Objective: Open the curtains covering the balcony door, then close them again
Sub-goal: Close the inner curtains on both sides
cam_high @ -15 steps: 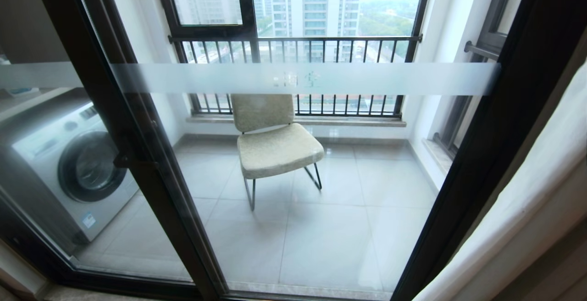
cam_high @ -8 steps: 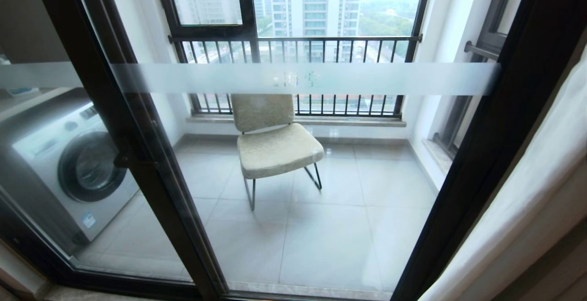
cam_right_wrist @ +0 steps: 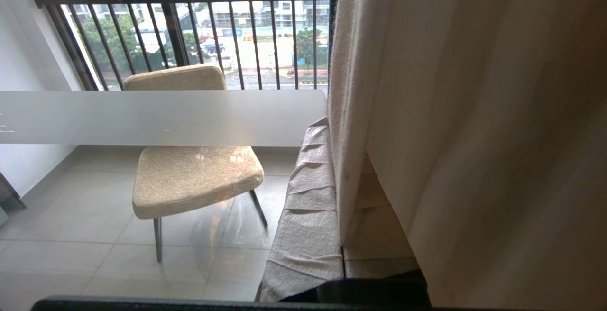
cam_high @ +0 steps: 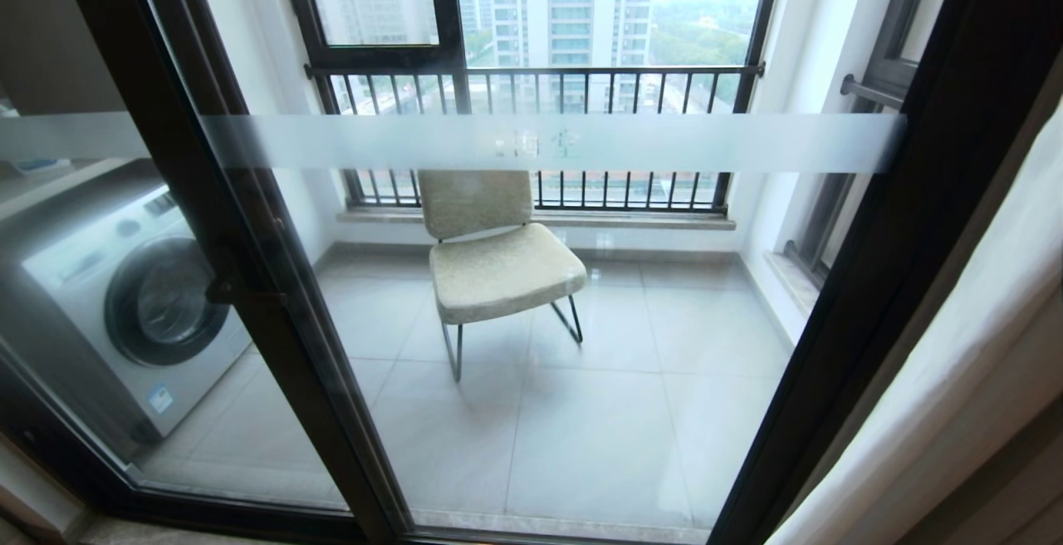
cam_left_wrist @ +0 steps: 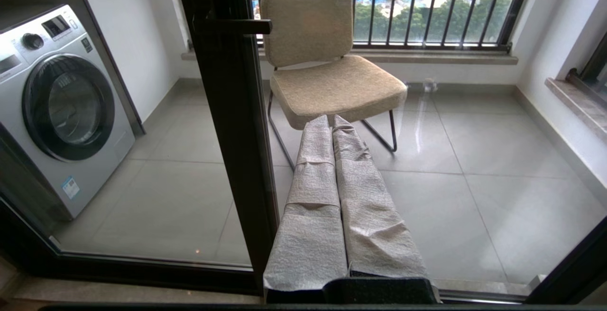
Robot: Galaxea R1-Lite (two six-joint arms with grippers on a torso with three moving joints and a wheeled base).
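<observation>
only the curtains (cam_high: 955, 346) shift slightly at the right edge of the balcony door (cam_high: 581, 321). right gripper (cam_right_wrist: 339, 183) has its fingers together on that fabric's edge; left gripper (cam_left_wrist: 332, 126) closed, empty. a thin pinch could slip when drawing shut.

Head cam high, looks down thru balcony door (cam_high: 249, 221); both wrist cams lower, nearer glass; all share chair (cam_high: 498, 258) (cam_left_wrist: 332, 69) (cam_right_wrist: 189, 169).

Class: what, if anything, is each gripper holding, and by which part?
The right gripper is shut on the curtains, pinching their vertical leading edge. The left gripper is shut and holds nothing.
</observation>
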